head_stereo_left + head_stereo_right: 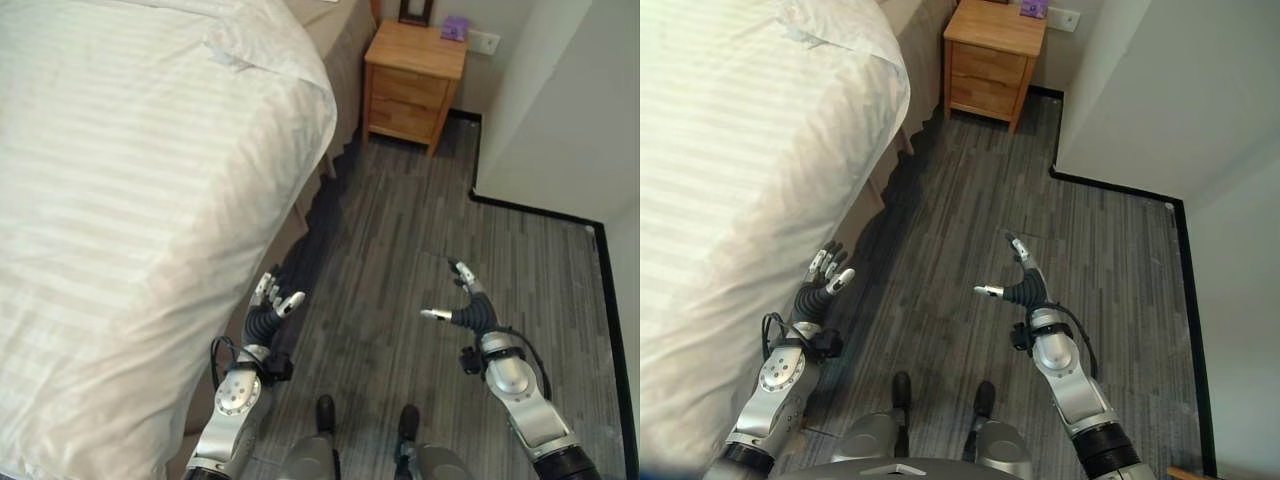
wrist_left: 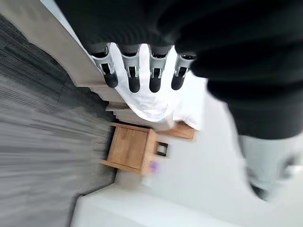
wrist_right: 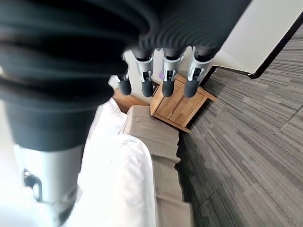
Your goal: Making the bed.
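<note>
While both hands (image 1: 270, 305) (image 1: 465, 305) hover, fingers straight: white striped duvet (image 1: 130, 200) smooth, draping bedside

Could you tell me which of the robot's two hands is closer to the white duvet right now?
The left hand: it is raised beside the hanging edge of the white duvet, while the right hand is out over the grey floor.

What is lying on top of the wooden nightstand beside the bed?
On the nightstand stand a dark picture frame and a small purple object. The frame's top is cut off, and the drawers' contents are hidden.
</note>
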You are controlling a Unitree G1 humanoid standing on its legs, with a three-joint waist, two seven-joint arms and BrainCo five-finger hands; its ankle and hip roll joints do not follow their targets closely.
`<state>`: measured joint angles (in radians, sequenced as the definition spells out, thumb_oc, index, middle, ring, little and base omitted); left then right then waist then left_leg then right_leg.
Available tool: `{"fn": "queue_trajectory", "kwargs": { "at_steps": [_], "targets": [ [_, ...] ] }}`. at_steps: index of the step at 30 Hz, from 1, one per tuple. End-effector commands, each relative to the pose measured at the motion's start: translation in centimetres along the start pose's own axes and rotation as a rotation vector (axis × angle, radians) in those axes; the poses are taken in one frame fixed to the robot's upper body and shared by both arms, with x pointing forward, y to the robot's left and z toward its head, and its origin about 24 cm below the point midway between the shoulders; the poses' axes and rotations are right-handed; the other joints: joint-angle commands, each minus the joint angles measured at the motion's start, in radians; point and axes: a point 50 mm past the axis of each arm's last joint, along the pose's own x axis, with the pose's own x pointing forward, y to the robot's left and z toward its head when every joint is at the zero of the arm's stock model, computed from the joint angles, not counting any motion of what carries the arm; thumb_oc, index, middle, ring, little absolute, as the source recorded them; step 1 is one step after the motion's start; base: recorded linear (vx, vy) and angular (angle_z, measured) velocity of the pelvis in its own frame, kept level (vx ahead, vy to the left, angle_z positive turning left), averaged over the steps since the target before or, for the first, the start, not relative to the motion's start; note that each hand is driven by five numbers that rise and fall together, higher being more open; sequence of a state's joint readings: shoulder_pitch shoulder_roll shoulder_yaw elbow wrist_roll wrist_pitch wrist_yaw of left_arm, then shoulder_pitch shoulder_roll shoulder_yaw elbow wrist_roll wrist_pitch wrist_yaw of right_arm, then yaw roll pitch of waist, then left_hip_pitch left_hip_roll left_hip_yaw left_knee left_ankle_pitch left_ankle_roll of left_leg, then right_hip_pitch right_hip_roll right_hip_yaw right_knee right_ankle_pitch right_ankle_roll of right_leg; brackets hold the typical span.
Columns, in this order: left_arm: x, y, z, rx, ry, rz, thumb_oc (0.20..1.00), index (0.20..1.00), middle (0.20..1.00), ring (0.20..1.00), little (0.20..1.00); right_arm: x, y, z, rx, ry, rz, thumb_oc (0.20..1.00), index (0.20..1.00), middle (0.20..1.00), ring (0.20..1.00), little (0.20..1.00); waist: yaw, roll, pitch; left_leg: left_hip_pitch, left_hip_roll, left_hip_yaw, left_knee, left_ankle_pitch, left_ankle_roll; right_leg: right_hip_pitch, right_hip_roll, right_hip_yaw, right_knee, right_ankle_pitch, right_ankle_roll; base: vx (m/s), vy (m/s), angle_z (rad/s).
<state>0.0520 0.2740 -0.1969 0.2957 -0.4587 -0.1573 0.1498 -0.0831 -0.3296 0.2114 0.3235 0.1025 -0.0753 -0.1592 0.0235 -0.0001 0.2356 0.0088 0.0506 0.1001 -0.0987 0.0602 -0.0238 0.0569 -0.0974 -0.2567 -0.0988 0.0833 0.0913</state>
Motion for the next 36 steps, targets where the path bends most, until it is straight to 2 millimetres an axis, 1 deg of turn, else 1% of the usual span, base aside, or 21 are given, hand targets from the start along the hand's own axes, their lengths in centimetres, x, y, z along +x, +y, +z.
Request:
{"fn": "queue_trajectory", "kwargs": {
  "at_steps": [1,2,3,6,7,8,9,11,14,18,20,21,23,25,27,29,31,32,33,34,36],
  "targets": [
    [-0.6,1.1,-2.5,0.146,0.123,-0.001,1.0,1.0,1.0,1.0,1.0,-0.2,-3.1,-3.2,0.038,0.15,-0.082,1.0,1.0,1.0,1.0,1.0,-0.03,0.035,-0.095,0.063,-0.04,0.058,0.039,-0.121,0.012,0.023,0.0,-0.004,0.172,-0.21,0.007,0.05,0.125,0.17],
    [0.1,1.7,-1.2,0.255,0.075,-0.016,1.0,1.0,1.0,1.0,1.0,0.1,-2.9,-2.9,0.037,0.138,-0.072,1.0,1.0,1.0,1.0,1.0,-0.034,0.033,-0.103,0.078,-0.041,0.054,0.017,-0.123,0.019,0.008,0.003,-0.003,0.218,-0.215,0.024,0.03,0.065,0.22],
    [0.1,1.7,-1.2,0.255,0.074,-0.016,1.0,1.0,1.0,1.0,1.0,0.2,-2.9,-2.9,0.037,0.137,-0.071,1.0,1.0,1.0,1.0,1.0,-0.035,0.032,-0.103,0.078,-0.042,0.054,0.018,-0.123,0.02,0.007,0.002,-0.003,0.221,-0.217,0.025,0.03,0.095,0.19],
    [1.1,2.4,1.7,0.292,-0.049,0.016,1.0,1.0,1.0,1.0,1.0,0.9,-3.0,-1.4,0.024,0.074,-0.101,1.0,1.0,1.0,1.0,1.0,-0.03,0.03,-0.101,0.084,-0.043,0.046,0.015,-0.124,0.032,-0.026,-0.007,-0.001,0.307,-0.197,0.049,0.01,0.057,0.04],
    [1.1,2.4,1.8,0.293,-0.049,0.016,1.0,1.0,1.0,1.0,1.0,0.9,-3.0,-1.4,0.024,0.073,-0.101,1.0,1.0,1.0,1.0,1.0,-0.03,0.03,-0.101,0.083,-0.044,0.047,0.015,-0.124,0.033,-0.029,-0.008,0.0,0.311,-0.199,0.05,0.02,0.067,0.03],
    [1.3,2.5,3.9,0.322,-0.148,0.025,1.0,1.0,1.0,1.0,1.0,1.1,-3.5,0.1,0.008,-0.002,-0.123,1.0,1.0,1.0,1.0,1.0,-0.026,0.027,-0.103,0.089,-0.047,0.038,0.016,-0.129,0.043,-0.04,-0.008,0.016,0.331,-0.196,0.053,0.02,0.046,0.02],
    [1.3,2.5,3.9,0.323,-0.148,0.025,1.0,1.0,1.0,1.0,1.0,1.1,-3.5,0.1,0.008,-0.002,-0.123,1.0,1.0,1.0,1.0,1.0,-0.026,0.027,-0.102,0.09,-0.047,0.038,0.016,-0.129,0.043,-0.04,-0.008,0.016,0.331,-0.196,0.053,0.04,0.062,-0.01],
    [1.5,2.3,6.0,0.368,-0.259,0.042,1.0,1.0,1.0,1.0,1.0,1.2,-4.4,1.6,-0.081,-0.086,-0.148,1.0,1.0,1.0,1.0,1.0,-0.015,0.015,-0.12,0.092,-0.055,0.031,0.018,-0.138,0.048,-0.009,-0.005,0.026,0.283,-0.224,0.034,0.06,0.027,0.01],
    [1.3,2.1,7.5,0.406,-0.347,0.069,1.0,1.0,1.0,1.0,1.0,1.2,-4.6,3.2,-0.119,-0.166,-0.152,1.0,1.0,1.0,1.0,1.0,0.0,-0.005,-0.143,0.088,-0.062,0.029,0.02,-0.143,0.048,0.036,0.005,0.035,0.201,-0.234,0.018,0.09,-0.005,0.02],
    [1.8,2.3,6.2,0.438,-0.291,0.118,1.0,1.0,1.0,1.0,1.0,1.5,-3.8,6.1,-0.156,-0.3,-0.118,1.0,1.0,1.0,1.0,1.0,0.026,-0.035,-0.155,0.085,-0.054,0.04,0.028,-0.152,0.043,0.065,0.028,0.047,0.113,-0.229,0.005,0.1,-0.047,-0.05],
    [1.8,2.3,6.2,0.431,-0.289,0.12,1.0,1.0,1.0,1.0,1.0,1.4,-3.8,6.7,-0.168,-0.325,-0.115,1.0,1.0,1.0,1.0,1.0,0.026,-0.04,-0.153,0.083,-0.053,0.043,0.031,-0.155,0.04,0.067,0.032,0.048,0.092,-0.225,0.002,0.11,-0.069,-0.05],
    [1.9,2.2,6.3,0.397,-0.295,0.127,1.0,1.0,1.0,1.0,1.0,1.5,-3.9,7.9,-0.181,-0.373,-0.127,1.0,1.0,1.0,1.0,1.0,0.026,-0.044,-0.141,0.078,-0.045,0.041,0.036,-0.159,0.031,0.047,0.035,0.052,0.068,-0.207,0.0,0.17,-0.126,-0.03],
    [2.0,2.3,6.6,0.353,-0.305,0.141,1.0,1.0,1.0,1.0,1.0,1.6,-3.9,8.7,-0.196,-0.402,-0.135,1.0,1.0,1.0,1.0,1.0,0.016,-0.036,-0.123,0.077,-0.024,0.037,0.036,-0.163,0.02,-0.017,0.03,0.052,0.064,-0.179,0.007,0.17,-0.145,0.03],
    [2.3,2.4,7.1,0.319,-0.321,0.166,1.0,1.0,1.0,1.0,1.0,1.7,-3.7,9.1,-0.215,-0.415,-0.152,1.0,1.0,1.0,1.0,1.0,0.007,-0.028,-0.099,0.094,0.005,0.037,0.039,-0.173,0.007,-0.1,0.004,0.022,0.069,-0.147,0.019,0.23,-0.18,0.01],
    [2.4,2.2,7.3,0.327,-0.332,0.166,1.0,1.0,1.0,1.0,1.0,1.6,-3.5,8.9,-0.245,-0.406,-0.16,1.0,1.0,1.0,1.0,1.0,-0.007,-0.021,-0.086,0.138,0.025,0.029,0.033,-0.195,-0.005,-0.142,-0.016,-0.006,0.068,-0.135,0.026,0.35,-0.163,-0.05],
    [2.4,2.2,7.3,0.34,-0.338,0.169,1.0,1.0,1.0,1.0,1.0,1.2,-3.3,7.7,-0.236,-0.365,-0.159,1.0,1.0,1.0,1.0,1.0,-0.026,-0.026,-0.084,0.195,0.028,0.011,0.028,-0.232,-0.014,-0.146,-0.021,0.022,0.077,-0.129,0.031,0.47,-0.154,0.08],
    [2.0,2.3,6.5,0.33,-0.314,0.17,1.0,1.0,1.0,1.0,1.0,0.6,-2.9,5.8,-0.222,-0.297,-0.141,1.0,1.0,1.0,1.0,1.0,-0.04,-0.029,-0.096,0.235,0.045,-0.008,0.053,-0.265,-0.027,-0.14,-0.019,0.045,0.1,-0.12,0.017,0.53,-0.196,0.44],
    [1.8,2.3,6.1,0.313,-0.3,0.177,1.0,1.0,1.0,1.0,1.0,0.3,-2.8,4.8,-0.226,-0.261,-0.139,1.0,1.0,1.0,1.0,1.0,-0.045,-0.017,-0.102,0.244,0.071,-0.018,0.095,-0.253,-0.039,-0.128,-0.004,0.045,0.112,-0.126,0.001,0.49,-0.232,0.51],
    [1.6,2.4,5.8,0.305,-0.289,0.178,1.0,1.0,1.0,1.0,1.0,0.2,-2.8,4.5,-0.236,-0.247,-0.135,1.0,1.0,1.0,1.0,1.0,-0.048,-0.013,-0.109,0.231,0.084,-0.017,0.143,-0.216,-0.05,-0.116,0.001,0.035,0.107,-0.127,-0.011,0.53,-0.286,0.19],
    [1.4,2.5,5.4,0.296,-0.276,0.181,1.0,1.0,1.0,1.0,1.0,0.2,-2.5,4.0,-0.238,-0.235,-0.123,1.0,1.0,1.0,1.0,1.0,-0.049,0.002,-0.112,0.213,0.111,-0.018,0.244,-0.153,-0.071,-0.076,0.03,0.023,0.085,-0.134,-0.033,0.44,-0.298,0.12],
    [1.2,2.4,5.1,0.284,-0.264,0.169,1.0,1.0,1.0,1.0,1.0,0.1,-2.2,4.0,-0.248,-0.236,-0.105,1.0,1.0,1.0,1.0,1.0,-0.031,-0.01,-0.091,0.113,0.13,-0.03,0.495,-0.045,-0.075,-0.01,0.05,0.01,0.041,-0.146,-0.068,0.39,-0.361,0.1]
  ]
}}
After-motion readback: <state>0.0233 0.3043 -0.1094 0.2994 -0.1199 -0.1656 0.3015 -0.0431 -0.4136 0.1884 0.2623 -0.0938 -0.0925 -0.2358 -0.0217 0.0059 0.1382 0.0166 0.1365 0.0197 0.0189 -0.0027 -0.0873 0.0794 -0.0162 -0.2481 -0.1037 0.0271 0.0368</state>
